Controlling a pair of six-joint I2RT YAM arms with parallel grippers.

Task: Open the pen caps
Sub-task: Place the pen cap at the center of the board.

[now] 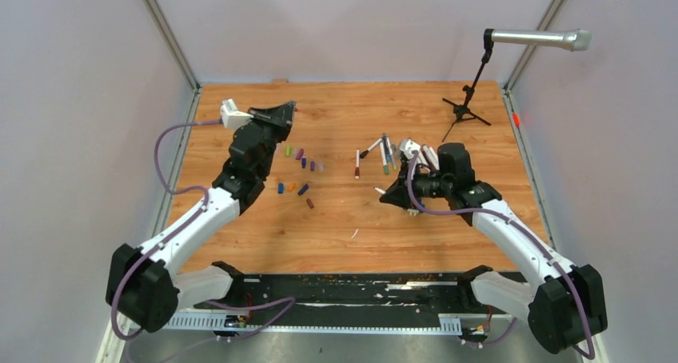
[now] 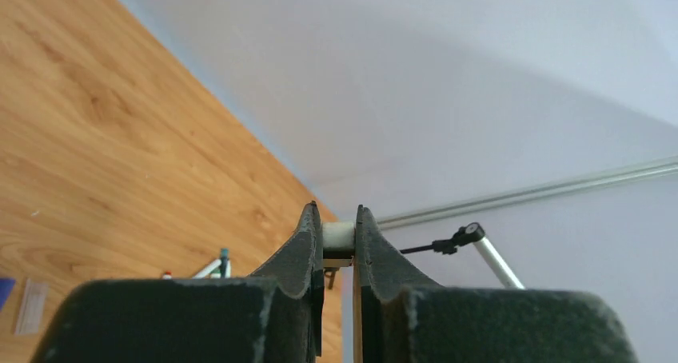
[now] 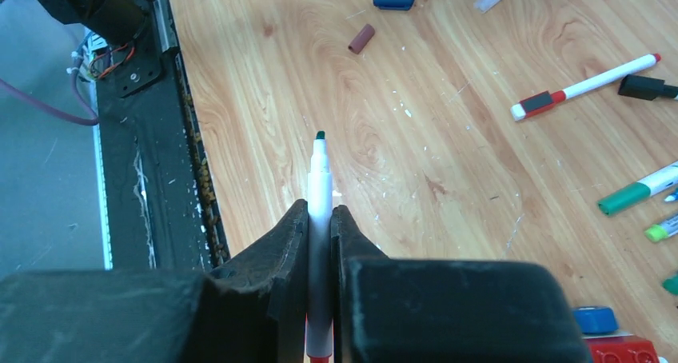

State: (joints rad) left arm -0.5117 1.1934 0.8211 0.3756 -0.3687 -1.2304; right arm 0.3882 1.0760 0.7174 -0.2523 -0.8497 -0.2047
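Right pincer [image 3: 320,211] clamping uncapped green-tipped pen [image 3: 319,167], left pincer [image 2: 336,216] aloft, pinching white stub [image 2: 337,237]

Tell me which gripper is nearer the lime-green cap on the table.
Left. Seen from the top view, the left gripper hangs raised just beyond the lime-green cap, on its far side; the right gripper sits well off to the cap's right.

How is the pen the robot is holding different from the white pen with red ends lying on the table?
The held pen is clamped in the right gripper jaws; the red-ended pen lies loose on the table. The held pen shows a bare dark green tip; the red-ended pen has a red-and-black cap on one end. Both have white barrels.
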